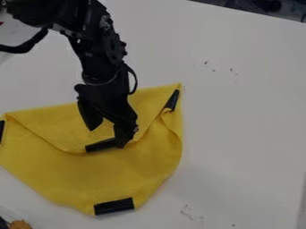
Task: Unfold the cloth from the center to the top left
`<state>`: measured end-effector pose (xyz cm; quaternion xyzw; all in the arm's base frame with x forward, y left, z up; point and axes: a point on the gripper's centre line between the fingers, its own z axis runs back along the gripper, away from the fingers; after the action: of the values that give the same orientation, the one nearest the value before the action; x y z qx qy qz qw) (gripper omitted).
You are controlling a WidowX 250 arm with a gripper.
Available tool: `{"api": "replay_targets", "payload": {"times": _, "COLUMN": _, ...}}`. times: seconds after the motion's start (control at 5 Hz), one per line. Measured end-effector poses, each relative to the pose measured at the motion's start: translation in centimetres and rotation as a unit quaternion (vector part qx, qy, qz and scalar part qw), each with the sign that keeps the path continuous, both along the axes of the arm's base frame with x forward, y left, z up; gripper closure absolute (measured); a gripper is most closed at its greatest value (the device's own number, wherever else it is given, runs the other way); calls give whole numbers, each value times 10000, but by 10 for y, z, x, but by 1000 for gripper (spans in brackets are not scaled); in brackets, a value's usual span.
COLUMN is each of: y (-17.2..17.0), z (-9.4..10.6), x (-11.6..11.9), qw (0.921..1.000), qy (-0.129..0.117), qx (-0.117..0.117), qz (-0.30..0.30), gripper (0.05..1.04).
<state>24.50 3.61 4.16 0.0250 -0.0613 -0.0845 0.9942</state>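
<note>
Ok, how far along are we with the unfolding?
Nothing looks unfolded yet: the yellow cloth's top flap lies folded in toward the center. In hand: the pincer is open, one finger at the black strip on the flap's edge. Left: gripping it, then drawing the flap to the top left.

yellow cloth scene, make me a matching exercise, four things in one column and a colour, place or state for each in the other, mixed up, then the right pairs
Things
1. Gripper
2. Cloth
3. Table
4. Fuzzy object

Descriptions
A. White, underneath the cloth
B. Orange-brown, at the bottom left of the view
C. Open, with one fingertip at a black strip
D. Yellow, partly folded over on itself

Right pairs: 1-C, 2-D, 3-A, 4-B
</note>
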Motion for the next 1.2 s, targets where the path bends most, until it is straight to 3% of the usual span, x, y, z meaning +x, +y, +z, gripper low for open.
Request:
{"api": "replay_targets", "payload": {"times": 0.8, "y": 5, "z": -37, "x": 0, "qw": 9994, "qy": 217, "qx": -276, "qz": 5, "gripper": 83}}
{"api": "replay_targets", "payload": {"times": 1.0, "y": 7, "z": -37, "x": 3, "qw": 9992, "qy": 190, "qx": -347, "qz": 49, "gripper": 118}}
{"api": "replay_targets", "payload": {"times": 1.2, "y": 10, "z": -37, "x": 5, "qw": 9992, "qy": 208, "qx": -328, "qz": 73, "gripper": 388}}
